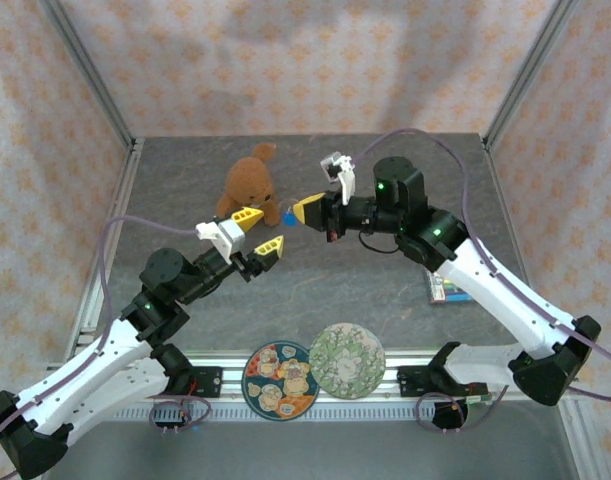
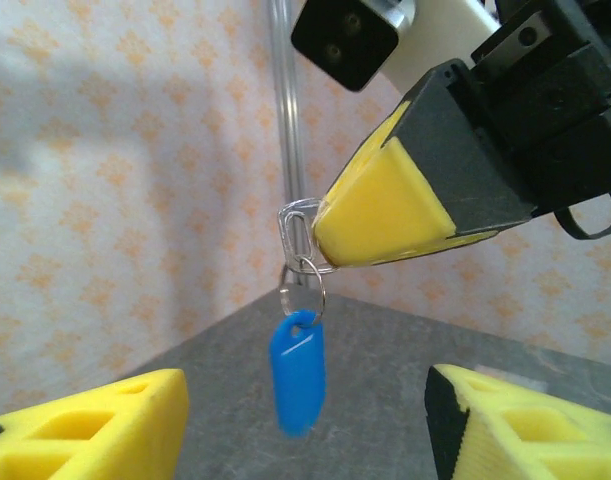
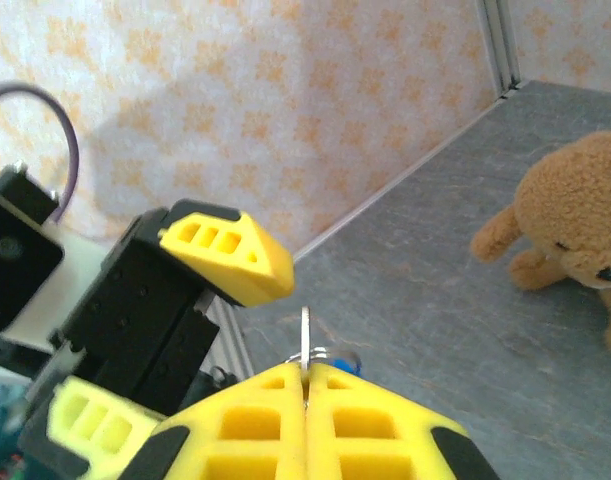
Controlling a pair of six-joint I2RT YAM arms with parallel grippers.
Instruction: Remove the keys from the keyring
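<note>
My right gripper point(image 1: 301, 212) is shut on a silvery metal key, held in the air above the table's middle. From the key hangs the keyring point(image 2: 324, 297), a small metal ring, and a blue plastic key tag point(image 2: 298, 375) dangles from that ring. The same tag is the blue spot point(image 1: 287, 215) at the right fingertips. My left gripper point(image 1: 262, 232) stands open just left of it, with its yellow fingers point(image 2: 95, 425) spread to either side below the tag and touching nothing. In the right wrist view the key's edge point(image 3: 305, 335) sticks out between the closed pads point(image 3: 275, 420).
A brown teddy bear point(image 1: 250, 185) sits on the grey table behind the left gripper. Two patterned plates point(image 1: 280, 380) point(image 1: 347, 360) lie at the near edge. A small card or booklet point(image 1: 445, 290) lies under the right arm. Papered walls enclose the table.
</note>
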